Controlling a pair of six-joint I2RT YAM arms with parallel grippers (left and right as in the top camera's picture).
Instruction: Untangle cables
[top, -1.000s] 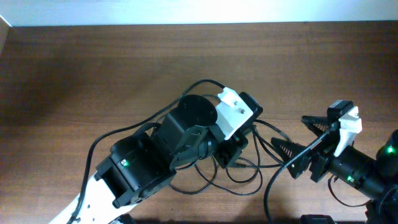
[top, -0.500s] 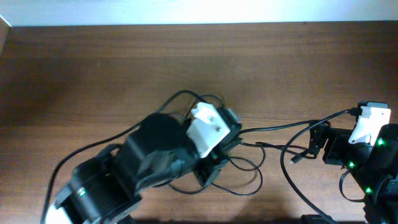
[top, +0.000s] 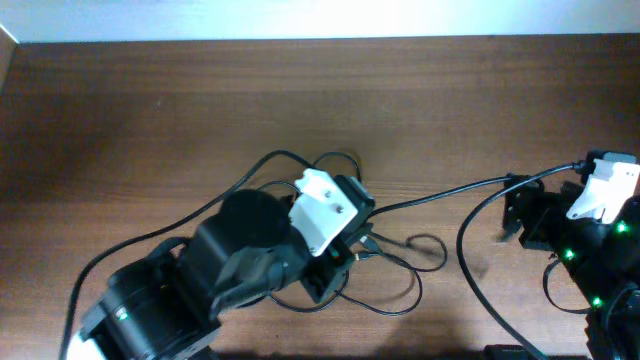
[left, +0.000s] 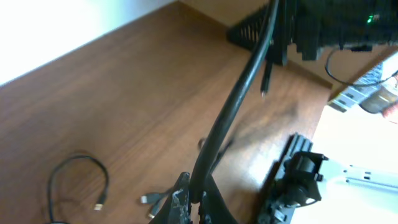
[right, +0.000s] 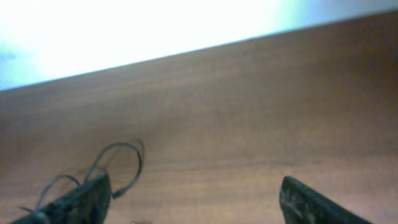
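Several thin black cables (top: 400, 288) lie looped on the wooden table beside my left gripper (top: 352, 240). In the left wrist view my left gripper (left: 198, 200) is shut on a black cable (left: 236, 99) that rises taut toward the right arm. Loose plug ends (left: 149, 199) and a small loop lie on the table below it. In the overhead view a cable (top: 440, 197) stretches from the left gripper toward my right gripper (top: 515, 210). My right gripper (right: 193, 186) is wide open with nothing between its fingers. A cable loop (right: 139, 163) lies far ahead of it.
The bulky left arm (top: 200, 280) covers the table's lower left. The right arm's own thicker wire (top: 462, 250) curves down beside the right gripper. The table's (top: 200, 110) far edge meets a white wall. Past the table's edge, a black stand (left: 292, 186) shows in the left wrist view.
My left gripper has pulled left and down with the cable in it. My right gripper has drawn back to the right. The cable between them now lies stretched out.
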